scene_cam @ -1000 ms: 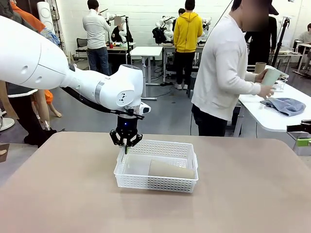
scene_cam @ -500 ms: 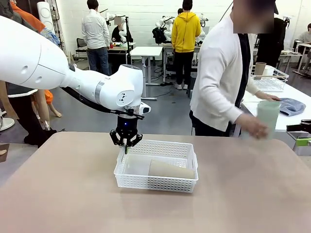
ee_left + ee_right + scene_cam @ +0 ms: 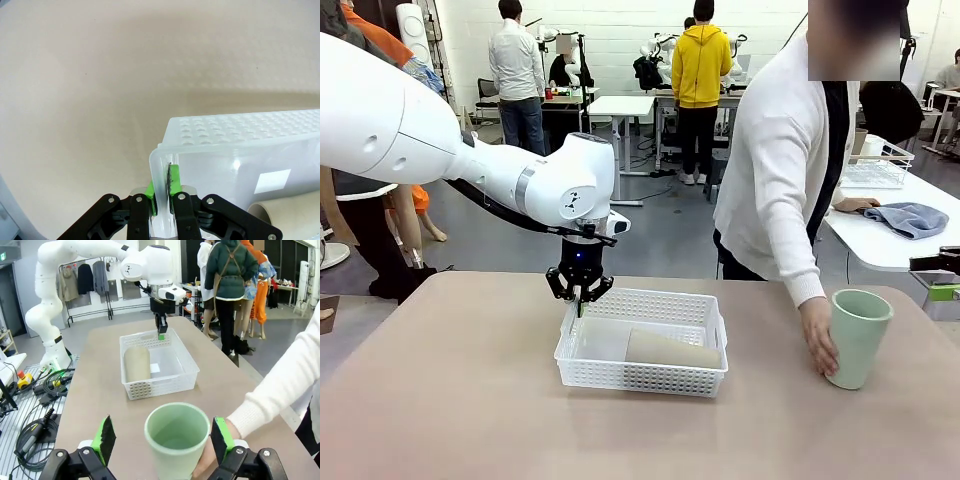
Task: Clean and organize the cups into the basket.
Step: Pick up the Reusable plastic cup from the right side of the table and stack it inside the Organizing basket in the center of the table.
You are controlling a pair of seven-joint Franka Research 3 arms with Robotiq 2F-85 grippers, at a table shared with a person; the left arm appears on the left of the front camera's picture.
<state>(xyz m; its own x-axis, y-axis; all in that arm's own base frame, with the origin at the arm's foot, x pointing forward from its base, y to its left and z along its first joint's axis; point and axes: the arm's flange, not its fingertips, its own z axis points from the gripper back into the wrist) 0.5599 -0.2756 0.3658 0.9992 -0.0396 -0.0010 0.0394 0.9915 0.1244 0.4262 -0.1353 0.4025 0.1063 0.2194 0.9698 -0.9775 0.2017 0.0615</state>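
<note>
My left gripper [image 3: 580,293] is shut on the far left corner of the white lattice basket [image 3: 640,378]. In the left wrist view the green pads [image 3: 151,192] pinch the basket's [image 3: 235,132] thin wall. One tan cup [image 3: 672,351] lies on its side inside the basket. A mint-green cup [image 3: 857,337] stands upright on the table at the right, with a person's hand [image 3: 817,340] around it. In the right wrist view that mint cup [image 3: 176,437] stands between the wide-open fingers of my right gripper [image 3: 164,441], the pads apart from it.
The person in a white top leans over the table's far right corner. Behind them a side table holds a blue-grey towel [image 3: 910,217] and a white wire basket [image 3: 875,165]. Cables [image 3: 35,390] lie on a ribbed metal platform beside the table. Bare tabletop lies in front of the basket.
The person turned from the side table and set the mint-green cup down on the table's right side. My left gripper stays on the basket's corner.
</note>
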